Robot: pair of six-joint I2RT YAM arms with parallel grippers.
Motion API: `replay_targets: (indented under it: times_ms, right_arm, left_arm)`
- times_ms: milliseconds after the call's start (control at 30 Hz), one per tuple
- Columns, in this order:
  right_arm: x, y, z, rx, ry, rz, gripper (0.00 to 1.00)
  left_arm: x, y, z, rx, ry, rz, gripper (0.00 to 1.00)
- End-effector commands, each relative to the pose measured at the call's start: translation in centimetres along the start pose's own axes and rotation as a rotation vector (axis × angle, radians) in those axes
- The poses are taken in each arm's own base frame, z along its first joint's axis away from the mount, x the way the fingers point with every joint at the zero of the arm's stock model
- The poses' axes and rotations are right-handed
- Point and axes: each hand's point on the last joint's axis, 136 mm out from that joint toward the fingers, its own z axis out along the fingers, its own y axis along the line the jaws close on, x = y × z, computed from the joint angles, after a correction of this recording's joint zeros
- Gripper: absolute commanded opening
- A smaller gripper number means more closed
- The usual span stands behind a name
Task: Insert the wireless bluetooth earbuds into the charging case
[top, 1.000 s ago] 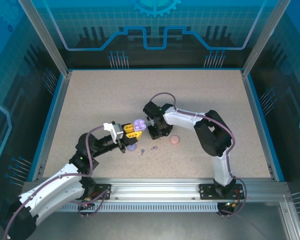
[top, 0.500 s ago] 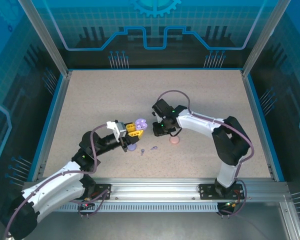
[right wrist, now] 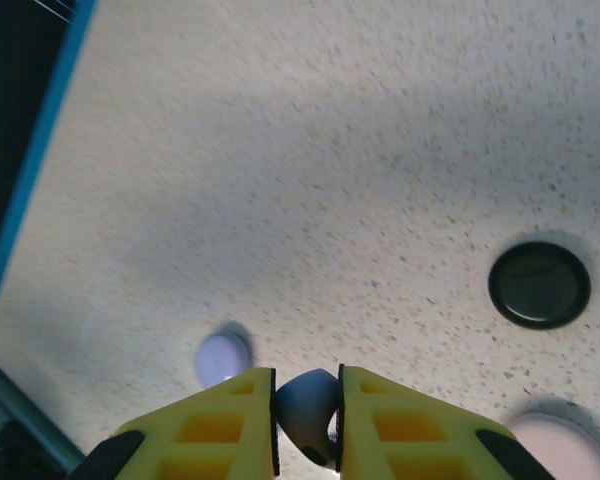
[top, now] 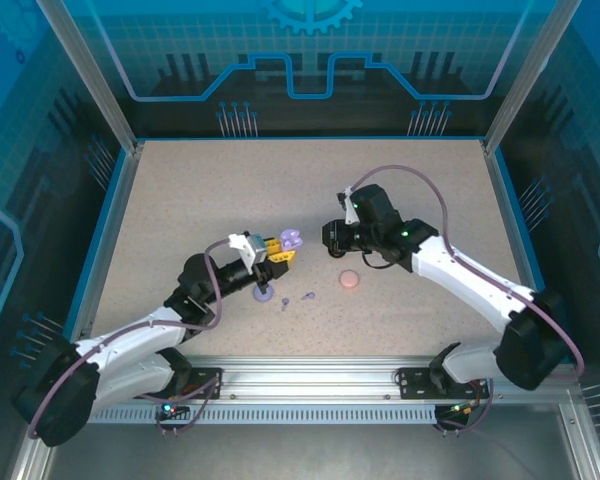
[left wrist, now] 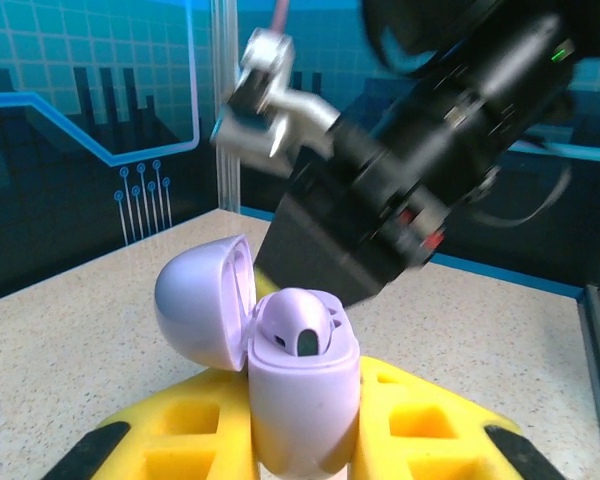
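We're looking at a speckled tabletop [top: 180, 200]. The left hand [top: 278, 252] is clamped on the open lavender charging case [left wrist: 300, 390], which has an earbud [left wrist: 298, 325] seated inside. The right hand [right wrist: 307, 400] is just to the right of the case, pinching a second earbud [right wrist: 305, 392]. Two loose earbuds [top: 307, 296] lie near the pink round case [top: 350, 280].

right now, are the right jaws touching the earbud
Touching. The right wrist view shows the lavender earbud pinched between the right jaws, no gap either side.
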Motion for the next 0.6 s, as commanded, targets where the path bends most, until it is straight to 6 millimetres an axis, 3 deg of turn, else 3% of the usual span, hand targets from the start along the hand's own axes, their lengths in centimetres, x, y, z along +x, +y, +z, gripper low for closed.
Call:
replay_targets:
  times_ms: [0,333,567]
  right_arm:
    - [-1.9,1.5,-2.3,-0.079,-0.099,0.044,0.2]
    - [-4.5,5.2,-8.5,-0.274,-0.326,0.122,0.2]
    - [-4.6,6.7,-10.2,-0.325,-0.416,0.137,0.2]
  left_arm:
    - [-2.2,0.4,0.6,-0.025,-0.1,0.01,0.05]
    - [-2.0,1.1,3.1,-0.069,-0.142,0.007,0.03]
    - [-1.5,1.0,4.6,-0.098,-0.165,0.026,0.03]
